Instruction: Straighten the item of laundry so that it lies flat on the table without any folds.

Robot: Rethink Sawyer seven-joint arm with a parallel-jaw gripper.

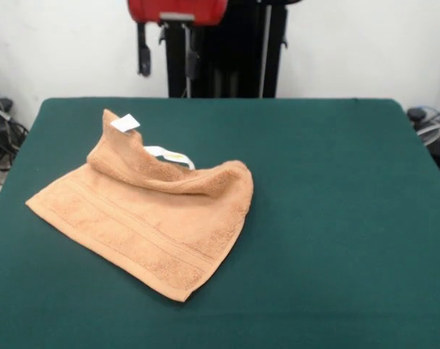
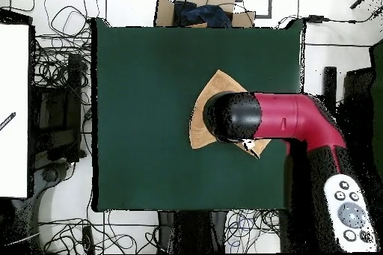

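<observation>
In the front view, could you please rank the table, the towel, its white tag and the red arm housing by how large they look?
1. Table
2. Towel
3. Red arm housing, cut off by the top edge, so only its visible part counts
4. White tag

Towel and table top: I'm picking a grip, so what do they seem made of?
The towel looks like soft orange-tan terry cloth: nubby matte pile with flatter woven bands, and it slumps into folds. The table top seems to be dark green cloth, matte and smooth, without shine.

Orange-tan towel (image 1: 143, 222), woven border bands, white tag (image 1: 125, 123); dark green table (image 1: 336, 218); red-black arm (image 2: 288, 120).
</observation>
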